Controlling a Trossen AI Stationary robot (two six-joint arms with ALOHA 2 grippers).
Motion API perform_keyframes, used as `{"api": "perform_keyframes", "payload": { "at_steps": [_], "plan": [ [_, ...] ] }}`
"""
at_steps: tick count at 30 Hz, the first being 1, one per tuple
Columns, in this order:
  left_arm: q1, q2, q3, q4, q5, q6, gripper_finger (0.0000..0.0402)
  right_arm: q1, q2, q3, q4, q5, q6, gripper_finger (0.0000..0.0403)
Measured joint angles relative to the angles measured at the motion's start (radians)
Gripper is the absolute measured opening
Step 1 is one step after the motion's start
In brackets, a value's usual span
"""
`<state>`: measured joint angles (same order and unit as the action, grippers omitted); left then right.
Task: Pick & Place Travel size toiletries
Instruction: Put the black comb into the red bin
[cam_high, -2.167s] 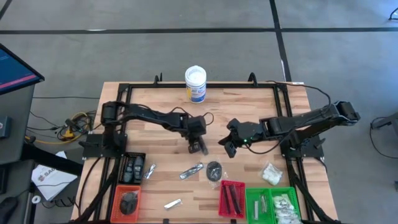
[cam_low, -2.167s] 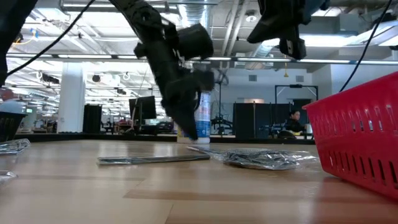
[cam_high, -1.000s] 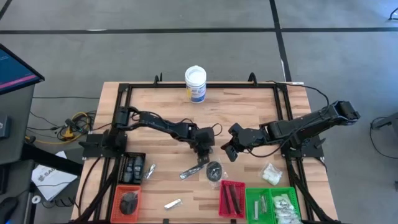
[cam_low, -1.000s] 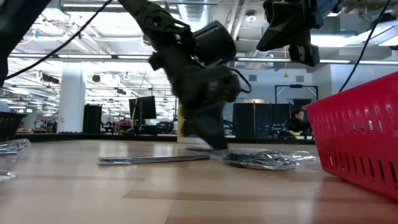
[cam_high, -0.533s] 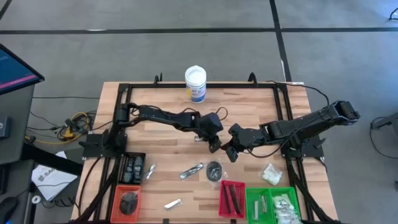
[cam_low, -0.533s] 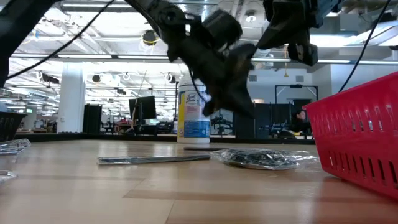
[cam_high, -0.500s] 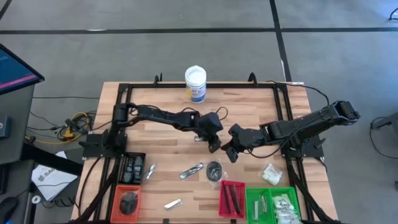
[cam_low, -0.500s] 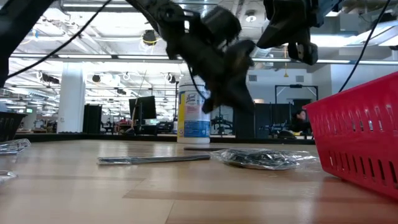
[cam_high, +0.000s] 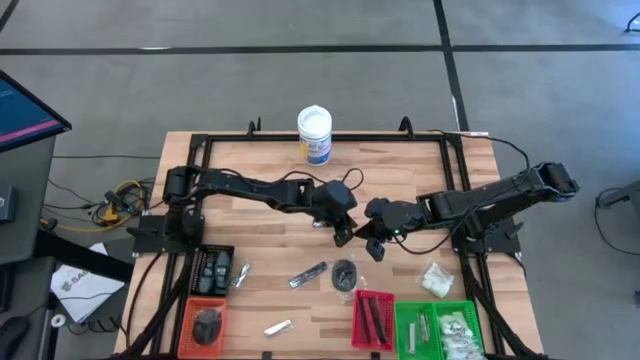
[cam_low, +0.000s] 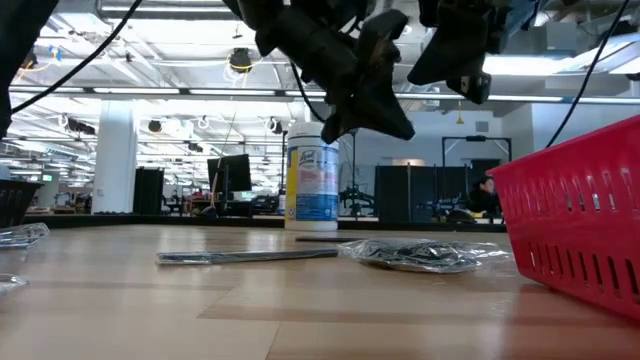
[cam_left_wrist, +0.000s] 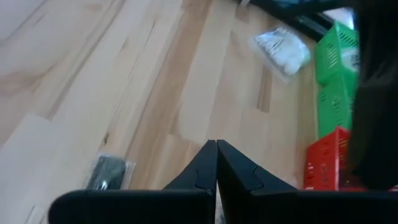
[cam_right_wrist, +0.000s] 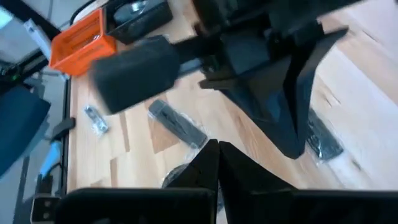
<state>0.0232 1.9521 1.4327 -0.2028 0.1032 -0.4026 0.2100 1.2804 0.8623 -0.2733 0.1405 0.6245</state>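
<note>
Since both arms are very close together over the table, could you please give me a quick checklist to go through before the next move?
1. Left end effector empty: ok, shut on nothing.
2. Right end effector empty: ok, shut on nothing.
3. Clearance between the arms: not ok, the two end effectors nearly meet at mid-table.
4. Both lifted off the wood: ok in the low view.
5. Dark disc packet reachable: ok, it lies uncovered just in front of both.
6. Red tray has room: cannot tell.

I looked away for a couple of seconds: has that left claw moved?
Yes. The left gripper, shut and empty, has moved right across the table, away from the black tray and up beside the right gripper.
</note>
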Motion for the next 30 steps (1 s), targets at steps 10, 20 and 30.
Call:
{"api": "perform_keyframes", "payload": {
  "at_steps": [10,20,30],
  "plan": [
    [-0.015,-0.113,-0.318,0.143,-0.025,-0.129,0.0,0.001,-0.012,-0.049,0.207,-0.036,-0.104,0.0],
    [0.001,-0.346,-0.615,0.346,-0.114,-0.181,0.0001,-0.029,-0.135,-0.36,0.634,-0.012,0.016,0.0],
    [0.032,-0.272,-0.636,0.393,-0.075,-0.205,0.0001,-0.253,-0.03,-0.368,0.559,-0.194,0.049,0.0038]
  ]
}}
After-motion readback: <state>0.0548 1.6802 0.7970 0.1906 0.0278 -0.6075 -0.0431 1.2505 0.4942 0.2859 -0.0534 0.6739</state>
